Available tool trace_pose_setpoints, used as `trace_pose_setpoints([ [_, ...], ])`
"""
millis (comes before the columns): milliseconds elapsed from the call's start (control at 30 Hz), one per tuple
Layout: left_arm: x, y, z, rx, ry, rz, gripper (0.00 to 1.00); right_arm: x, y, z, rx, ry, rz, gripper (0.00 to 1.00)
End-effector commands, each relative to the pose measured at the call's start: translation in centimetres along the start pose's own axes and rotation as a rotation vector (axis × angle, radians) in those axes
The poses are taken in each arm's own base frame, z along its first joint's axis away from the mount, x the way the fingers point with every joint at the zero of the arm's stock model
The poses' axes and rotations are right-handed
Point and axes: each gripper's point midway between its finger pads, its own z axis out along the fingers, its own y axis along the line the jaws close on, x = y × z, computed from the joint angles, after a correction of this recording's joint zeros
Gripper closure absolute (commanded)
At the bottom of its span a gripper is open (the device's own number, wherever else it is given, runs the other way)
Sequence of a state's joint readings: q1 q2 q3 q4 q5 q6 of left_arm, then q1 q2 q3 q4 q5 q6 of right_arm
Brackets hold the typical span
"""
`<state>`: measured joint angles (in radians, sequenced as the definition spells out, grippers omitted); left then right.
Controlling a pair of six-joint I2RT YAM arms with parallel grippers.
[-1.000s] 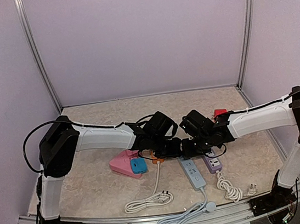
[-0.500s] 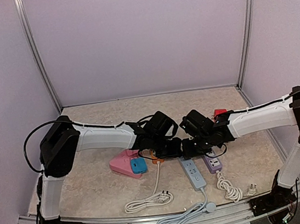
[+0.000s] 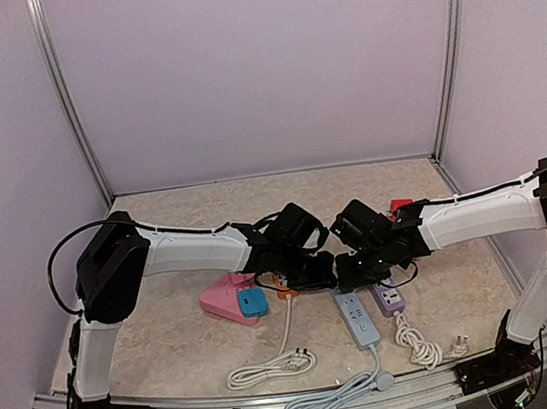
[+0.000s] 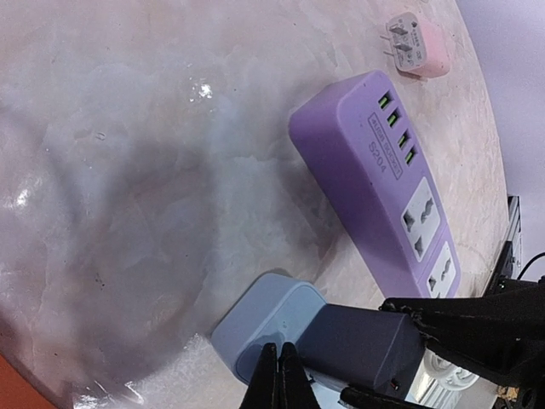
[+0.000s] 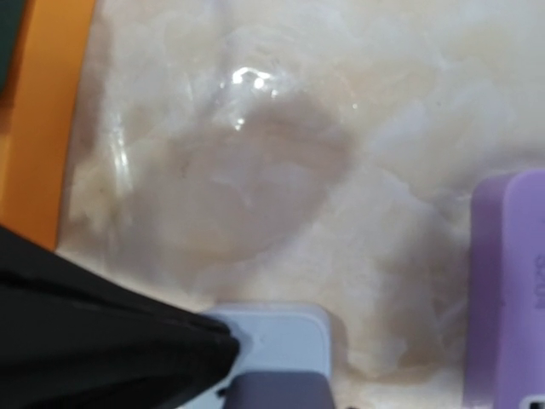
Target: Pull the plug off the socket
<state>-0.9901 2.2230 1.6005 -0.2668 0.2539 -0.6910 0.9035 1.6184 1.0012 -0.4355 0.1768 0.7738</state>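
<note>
Your plug (image 4: 358, 345) sits between the fingers of the right gripper (image 4: 375, 351). One black finger lies along one side of it and the other along the opposite side, so that claw is closed narrow on the plug. The plug is a dark oblong block seated in the far end of the blue-grey socket (image 4: 268, 319), near the middle of the table (image 3: 170, 339). Your left gripper (image 4: 278, 354) is pinched fully closed with nothing between its fingers. Its tips rest at that same end of the socket, just beside the plug; you cannot tell whether they press down on it. From above, you see both arms reaching inward from their own sides with forearms close to level. The wrists dip down and the two claws meet nearly head to head over the socket's far end. The socket's long axis runs from far to near, its near end swung a little to the right, where its white cable leaves it. The plug appears to stand up out of the socket, with its free end inside the right claw; how deep it sits you cannot tell. The purple strip (image 4: 375, 170) lies just to the right of the socket, roughly parallel and apart from it.
</note>
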Motion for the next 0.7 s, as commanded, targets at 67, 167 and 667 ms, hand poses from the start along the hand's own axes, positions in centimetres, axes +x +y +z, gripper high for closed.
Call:
trace_pose_setpoints([
  [67,7.8,8.1,2.4,-0.255,0.242,-0.064,1.00,-5.4,3.4,-4.3,-0.141,-0.173,0.066,0.95],
  [167,6.2,7.3,1.2,-0.253,0.200,-0.024,1.00,-5.7,3.9,-3.8,-0.191,-0.162,0.094,0.95],
  [667,2.1,1.3,-2.4,-0.161,0.040,0.131,1.00,-8.0,5.3,-2.0,-0.285,-0.182,0.223,0.97],
])
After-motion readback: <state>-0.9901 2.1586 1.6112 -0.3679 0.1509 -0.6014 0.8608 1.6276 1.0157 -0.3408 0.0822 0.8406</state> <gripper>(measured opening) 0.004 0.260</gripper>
